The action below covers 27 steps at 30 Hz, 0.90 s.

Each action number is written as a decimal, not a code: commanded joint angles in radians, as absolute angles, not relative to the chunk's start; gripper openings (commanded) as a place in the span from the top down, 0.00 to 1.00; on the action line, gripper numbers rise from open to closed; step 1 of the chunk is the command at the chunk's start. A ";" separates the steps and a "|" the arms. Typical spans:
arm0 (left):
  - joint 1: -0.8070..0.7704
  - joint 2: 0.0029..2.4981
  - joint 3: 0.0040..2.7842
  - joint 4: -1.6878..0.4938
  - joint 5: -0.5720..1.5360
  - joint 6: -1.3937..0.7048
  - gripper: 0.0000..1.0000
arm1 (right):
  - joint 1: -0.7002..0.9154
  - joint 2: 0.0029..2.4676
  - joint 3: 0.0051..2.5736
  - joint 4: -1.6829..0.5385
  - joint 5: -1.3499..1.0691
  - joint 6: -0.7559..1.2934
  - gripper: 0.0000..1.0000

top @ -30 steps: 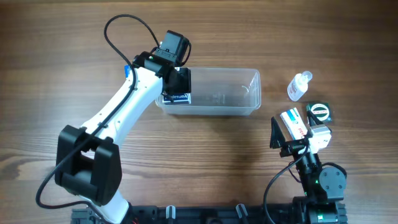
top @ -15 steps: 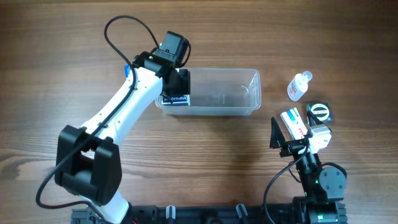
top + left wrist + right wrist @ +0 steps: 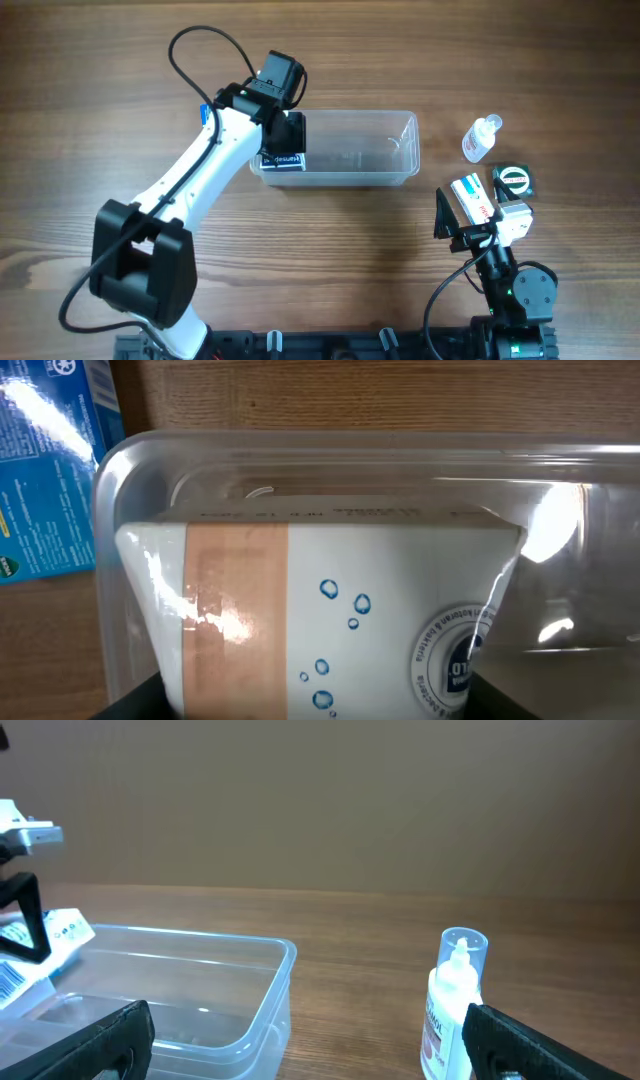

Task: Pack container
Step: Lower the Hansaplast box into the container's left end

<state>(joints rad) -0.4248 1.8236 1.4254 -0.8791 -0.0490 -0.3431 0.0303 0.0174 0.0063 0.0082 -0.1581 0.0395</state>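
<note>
Nothing has really moved since a second ago, both arms sit the same. Left gripper point(image 3: 285, 135) is clamped on a white box point(image 3: 330, 610), tucked against the left end wall of the container point(image 3: 385, 130), which sits mid-table with its right side bare. Right gripper point(image 3: 310, 1035) gapes wide, holding nothing, near the bottle point(image 3: 481, 138), well apart from the container's rim.

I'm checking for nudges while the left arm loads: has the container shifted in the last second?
No. In the overhead view the container keeps the same gap at its right end to the bottle, which stands untouched.
</note>
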 commanded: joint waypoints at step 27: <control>-0.430 1.893 1.426 -0.838 -0.107 -0.348 0.27 | 0.035 0.007 0.005 0.014 -0.182 0.045 0.00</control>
